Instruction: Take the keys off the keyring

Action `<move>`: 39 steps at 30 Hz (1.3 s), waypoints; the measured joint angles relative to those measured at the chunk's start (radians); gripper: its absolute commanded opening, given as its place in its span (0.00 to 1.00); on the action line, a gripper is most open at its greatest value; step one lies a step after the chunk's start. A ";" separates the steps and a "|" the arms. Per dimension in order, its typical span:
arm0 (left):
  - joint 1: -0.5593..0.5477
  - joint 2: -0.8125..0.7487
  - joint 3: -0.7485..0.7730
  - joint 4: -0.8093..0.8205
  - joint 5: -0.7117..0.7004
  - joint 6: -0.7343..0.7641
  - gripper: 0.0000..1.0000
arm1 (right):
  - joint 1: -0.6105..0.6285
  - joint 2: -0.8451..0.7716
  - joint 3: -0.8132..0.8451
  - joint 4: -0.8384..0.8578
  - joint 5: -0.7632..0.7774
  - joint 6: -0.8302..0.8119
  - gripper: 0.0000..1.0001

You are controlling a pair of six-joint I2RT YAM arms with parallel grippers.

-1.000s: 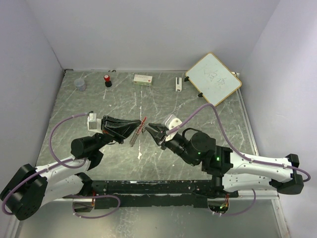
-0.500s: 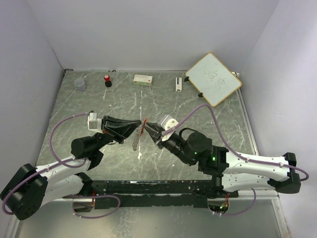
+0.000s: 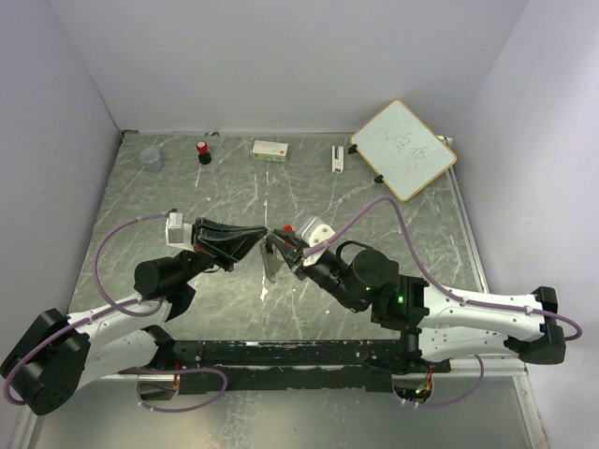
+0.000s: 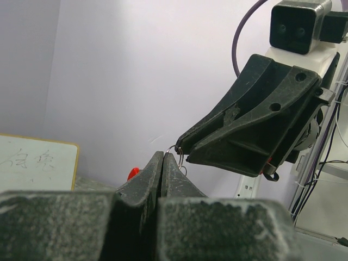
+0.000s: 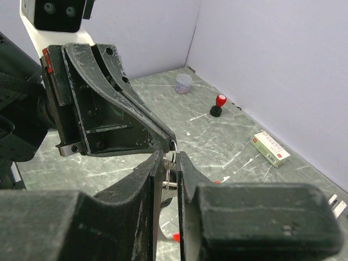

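Observation:
The keys (image 3: 270, 265) hang as a small silver bunch between the two grippers, above the table. My left gripper (image 3: 260, 236) is shut on the thin wire keyring (image 4: 179, 156), which sticks out just past its tips (image 4: 163, 156). My right gripper (image 3: 278, 245) faces it tip to tip. In the right wrist view its jaws (image 5: 169, 159) stand a narrow gap apart with the keyring (image 5: 173, 145) loose between them. A small red tag (image 4: 132, 173) hangs by the bunch. Most of the keys are hidden below the fingers in both wrist views.
Along the back edge stand a clear cup (image 3: 150, 159), a red-capped black bottle (image 3: 202, 151), a white and green box (image 3: 270, 149) and a small white block (image 3: 337, 157). A framed whiteboard (image 3: 403, 148) leans at the back right.
My right gripper has moved slightly left and narrowed a little around the keyring at my left gripper's tips. The keys have swung slightly right. The left arm has held still.

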 measured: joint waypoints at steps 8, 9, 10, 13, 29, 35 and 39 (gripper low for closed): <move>0.000 -0.013 0.000 0.000 0.000 0.001 0.07 | 0.000 0.000 0.000 -0.002 0.004 0.005 0.21; 0.000 -0.017 0.000 0.000 0.000 0.001 0.07 | 0.000 -0.007 -0.002 -0.003 0.004 0.006 0.22; 0.000 -0.021 0.000 0.000 0.000 0.001 0.07 | 0.000 -0.016 -0.006 -0.003 0.004 0.009 0.24; 0.000 -0.026 0.000 0.000 0.000 0.001 0.07 | 0.000 -0.062 -0.033 -0.006 0.003 0.025 0.29; 0.000 -0.029 0.005 0.001 0.000 0.001 0.07 | 0.001 -0.035 -0.112 0.025 -0.014 0.076 0.35; 0.000 -0.034 0.005 0.000 0.000 0.001 0.07 | 0.001 -0.032 -0.142 0.069 -0.020 0.087 0.38; 0.000 -0.038 0.005 0.001 0.000 0.001 0.07 | 0.001 -0.021 -0.148 0.102 -0.020 0.087 0.44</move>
